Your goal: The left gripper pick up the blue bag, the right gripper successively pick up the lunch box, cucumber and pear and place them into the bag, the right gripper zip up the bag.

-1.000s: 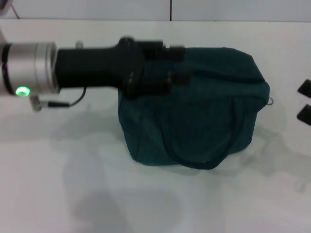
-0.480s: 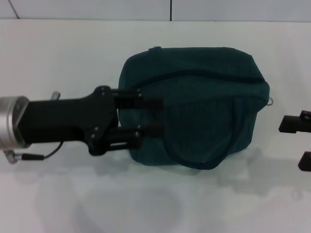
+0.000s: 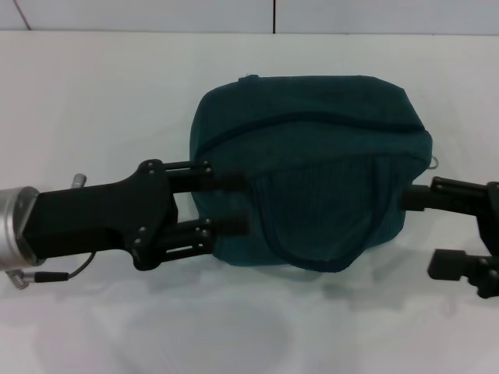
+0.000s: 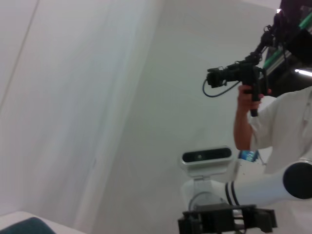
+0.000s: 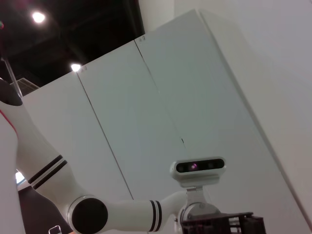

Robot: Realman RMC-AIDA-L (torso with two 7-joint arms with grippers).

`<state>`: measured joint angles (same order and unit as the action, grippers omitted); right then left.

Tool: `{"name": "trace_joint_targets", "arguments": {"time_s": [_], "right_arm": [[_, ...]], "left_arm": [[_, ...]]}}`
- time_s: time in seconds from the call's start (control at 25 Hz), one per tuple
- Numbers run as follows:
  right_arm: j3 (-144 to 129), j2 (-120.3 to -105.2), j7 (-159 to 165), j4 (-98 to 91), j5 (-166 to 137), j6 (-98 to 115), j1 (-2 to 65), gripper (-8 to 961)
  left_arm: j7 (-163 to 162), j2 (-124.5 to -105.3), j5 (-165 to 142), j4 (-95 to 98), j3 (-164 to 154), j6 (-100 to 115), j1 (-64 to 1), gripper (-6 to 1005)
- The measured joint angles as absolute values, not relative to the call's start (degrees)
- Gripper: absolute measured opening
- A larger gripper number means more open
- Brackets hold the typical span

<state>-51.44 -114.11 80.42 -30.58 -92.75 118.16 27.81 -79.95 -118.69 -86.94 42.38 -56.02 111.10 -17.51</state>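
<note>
The left end effector [image 3: 234, 202], fingers spread, is retreating down the zipped blue bag [image 3: 312, 167]; the right end effector [image 3: 437, 230], spread, is advancing toward it.

the left claw [image 3: 230, 202] is built of matte black parts with small screws, joined to a silver wrist collar [image 3: 14, 226] trailing a thin black cable. the right claw [image 3: 437, 230] is black too. white arm segments [image 5: 126, 214] carry black stripes.
</note>
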Motion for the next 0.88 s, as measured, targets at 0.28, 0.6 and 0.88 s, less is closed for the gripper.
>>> {"name": "trace_joint_targets", "arguments": {"time_s": [0.28,0.6,0.88], "right_arm": [[-51.57,-115.17,80.39,-30.44,-93.30,116.96,29.28,859],[-51.98,-115.22,80.22,-30.24,-93.30,116.40,29.75,859],[-52.04,-115.31,80.16,-29.96,-93.29,116.36,29.80,859]], "left_arm": [[-79.09,-118.50,-87.27,42.11,-54.52,110.99,-16.37,545],[-78.97,-118.47,-87.31,42.06,-54.21,110.99,-16.11,545],[-78.94,-118.47,-87.36,42.01,-54.23,111.00,-16.23,545]]}}
